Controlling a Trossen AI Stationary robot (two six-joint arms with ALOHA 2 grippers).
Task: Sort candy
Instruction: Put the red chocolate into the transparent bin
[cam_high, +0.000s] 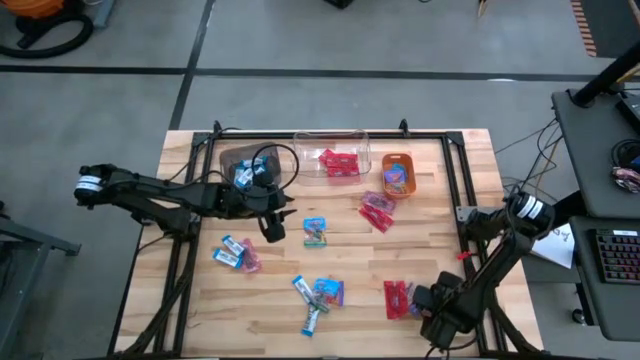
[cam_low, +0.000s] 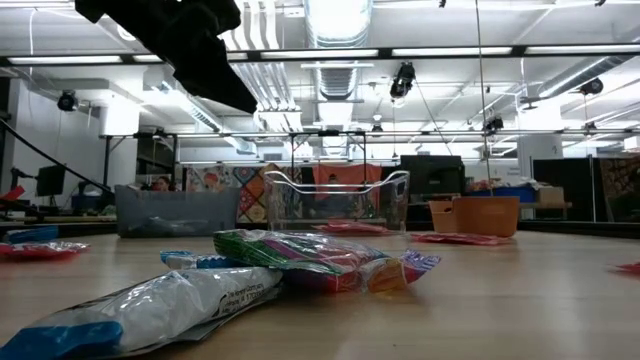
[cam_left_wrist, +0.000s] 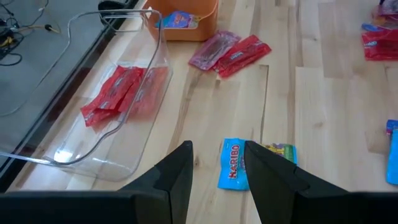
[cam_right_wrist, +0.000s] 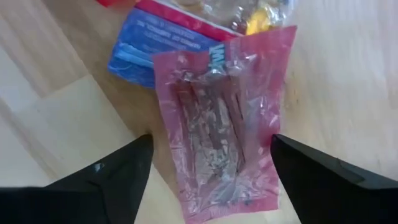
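The left gripper (cam_high: 272, 226) hangs over the middle of the table, just past the grey bin (cam_high: 243, 163), and its fingers (cam_left_wrist: 179, 175) are a little apart with nothing between them. A blue candy (cam_left_wrist: 232, 165) lies on the wood under it. The clear bin (cam_high: 331, 158) holds red candy (cam_high: 339, 162), and the orange bin (cam_high: 397, 172) sits beside it. The right gripper (cam_high: 428, 300) is low at the table's near right corner. Its fingers (cam_right_wrist: 112, 177) are spread wide on both sides of a pink candy (cam_right_wrist: 222, 123) lying flat, not touching it.
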